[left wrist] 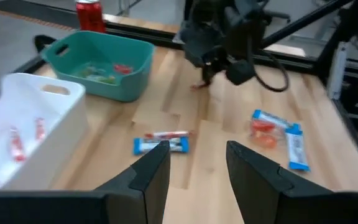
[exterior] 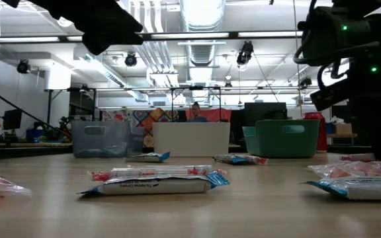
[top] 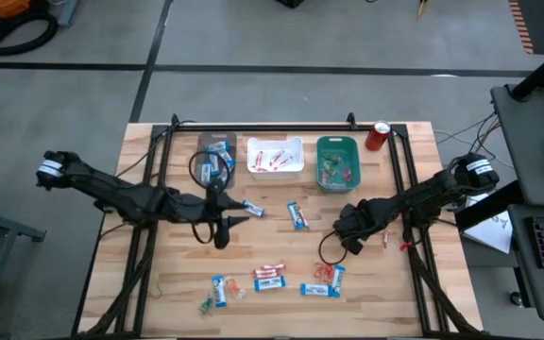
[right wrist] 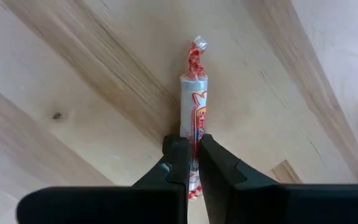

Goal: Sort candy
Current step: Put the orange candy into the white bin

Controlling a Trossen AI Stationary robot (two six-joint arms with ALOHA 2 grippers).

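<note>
One small red-and-white candy [right wrist: 194, 106] sits pinched in my right gripper [right wrist: 193, 149] jaws; I'd lift straight up, left gripper [left wrist: 197, 163] jaws parted, empty.

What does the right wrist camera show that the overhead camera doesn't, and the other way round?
Only the right wrist view shows the right gripper shut on a small red-and-white twisted candy lying on the wood.

Only the high view shows the layout: grey bin, white bin, teal bin, red soda can, scattered candy bars, and the left gripper moving, open, mid-table.

Both show the wooden table and the right gripper, down on it.
</note>
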